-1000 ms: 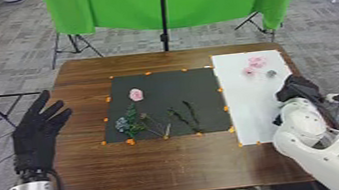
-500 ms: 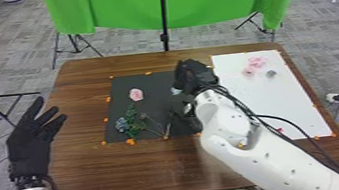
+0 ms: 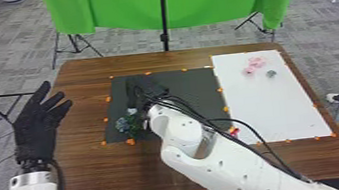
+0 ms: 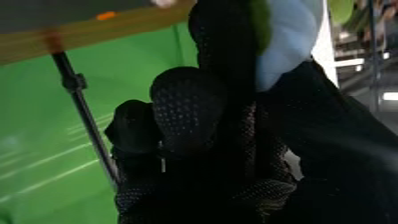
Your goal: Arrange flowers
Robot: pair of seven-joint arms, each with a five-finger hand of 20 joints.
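Evidently, right hand (image 3: 149,89) pinches pale flower (image 4: 288,38) over black sheet (image 3: 198,91), likely to join blue blooms (image 3: 122,123); left hand (image 3: 34,128) open, clear of work.

The right robot hand (image 3: 150,89) has swung from the white sheet's (image 3: 283,107) three o'clock edge, through the black mat's (image 3: 201,86) one o'clock part, to its eleven o'clock part, carrying a pale thing (image 4: 289,40). The left robot hand (image 3: 36,133), after dipping toward six o'clock, has shifted back toward twelve
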